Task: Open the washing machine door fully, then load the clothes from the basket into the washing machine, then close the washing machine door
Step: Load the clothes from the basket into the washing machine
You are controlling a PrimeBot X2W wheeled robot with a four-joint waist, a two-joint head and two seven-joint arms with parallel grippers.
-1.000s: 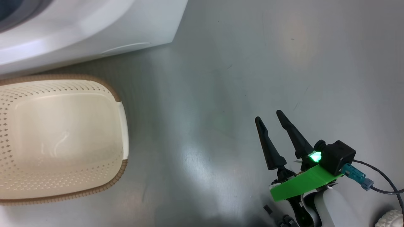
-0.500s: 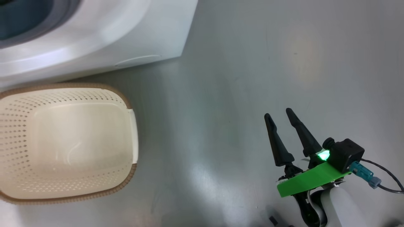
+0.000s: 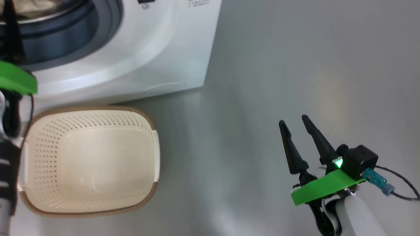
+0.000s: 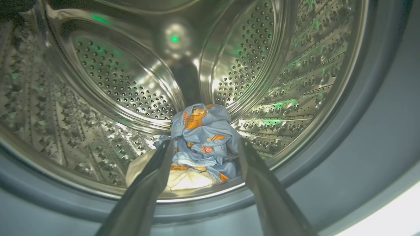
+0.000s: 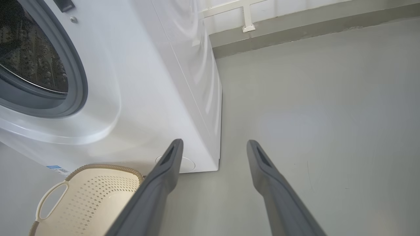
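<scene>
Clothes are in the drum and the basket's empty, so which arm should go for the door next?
Probably left: the left pincer, open, is at the washing machine mouth; the right pincer hangs over floor, farther off.

washing machine [image 3: 164, 49]: white front-loader, mouth uncovered, grey-blue ring [image 3: 110, 19] around steel perforated drum [image 4: 124, 85].
clothes [image 4: 201, 137]: light blue heap, orange prints, cream part, low at drum's front.
basket [image 3: 93, 108]: cream, perforated, brown rim, upright on floor [image 3: 262, 82] just before the machine.
</scene>
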